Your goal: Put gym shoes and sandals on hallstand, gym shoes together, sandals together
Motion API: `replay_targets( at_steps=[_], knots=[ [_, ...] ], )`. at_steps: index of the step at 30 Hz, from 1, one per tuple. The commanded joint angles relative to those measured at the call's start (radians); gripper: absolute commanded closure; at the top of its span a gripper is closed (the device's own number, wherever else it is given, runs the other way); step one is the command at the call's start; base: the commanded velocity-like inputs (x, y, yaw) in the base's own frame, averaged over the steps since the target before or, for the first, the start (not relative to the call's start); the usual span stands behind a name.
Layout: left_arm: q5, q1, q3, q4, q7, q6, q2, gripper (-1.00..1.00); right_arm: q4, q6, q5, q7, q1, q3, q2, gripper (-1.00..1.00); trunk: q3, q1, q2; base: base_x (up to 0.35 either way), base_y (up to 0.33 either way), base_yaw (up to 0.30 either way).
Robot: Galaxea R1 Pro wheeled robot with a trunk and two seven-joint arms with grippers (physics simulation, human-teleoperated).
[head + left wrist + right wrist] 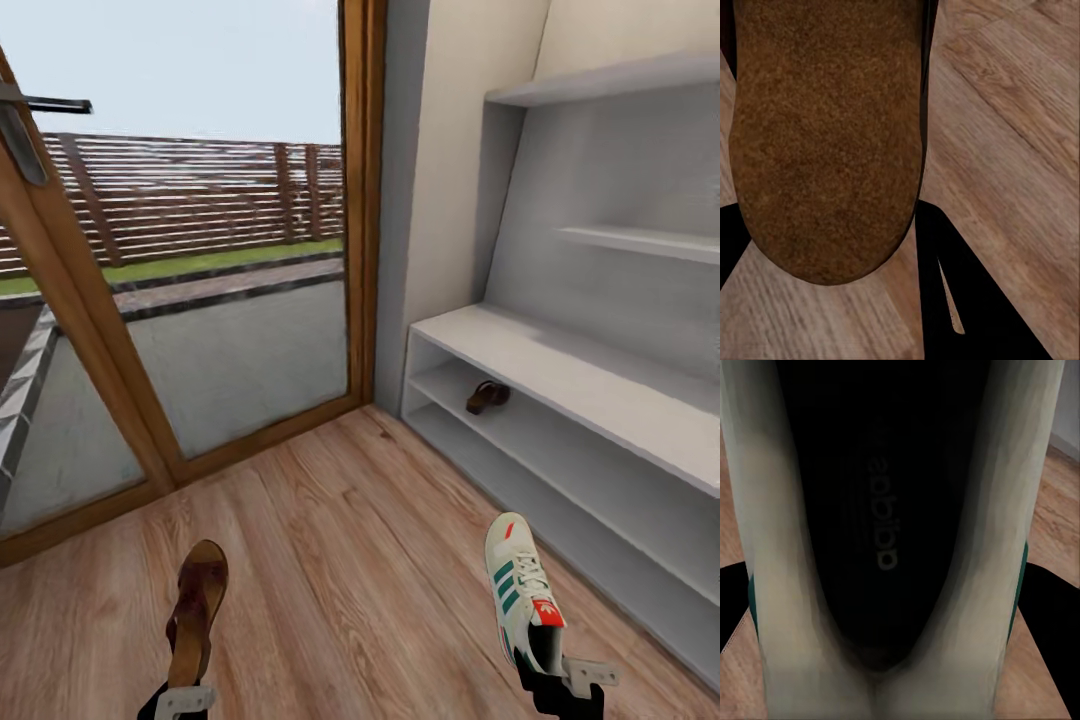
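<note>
My left gripper (184,697) is shut on the heel end of a brown sandal (196,608), held above the corridor floor (350,540) with its toe pointing away from me. In the left wrist view the sandal's rough brown sole (825,142) is close up. My right gripper (553,676) is shut on the heel of a cream-white gym shoe (522,590) with green stripes; the right wrist view looks into its dark insole (885,525). A second sandal (488,397) lies on the hallstand's (560,365) upper open shelf, near its left end.
A glass door in a wooden frame (365,200) stands ahead and to the left, with a terrace and fence behind it. The hallstand runs along the right wall, with floating shelves (640,240) above its bench top. Open wood floor lies between me and the door.
</note>
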Motion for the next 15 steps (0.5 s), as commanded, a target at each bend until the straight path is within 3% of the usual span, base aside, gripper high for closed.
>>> replay_targets(
  at_steps=[1,15],
  knots=[
    [-0.008,-0.001,0.009,0.0,-0.008,-0.002,-0.001,1.0,0.0,-0.003,0.005,0.009,-0.001,-0.009,0.001,1.0,-0.001,0.0,0.0,0.175,0.297,-0.267],
    [-0.008,-0.001,0.009,0.0,-0.008,-0.003,-0.001,1.0,0.0,-0.003,0.005,0.009,-0.001,-0.009,0.001,1.0,-0.001,0.0,0.0,0.178,0.297,-0.267]
  ],
)
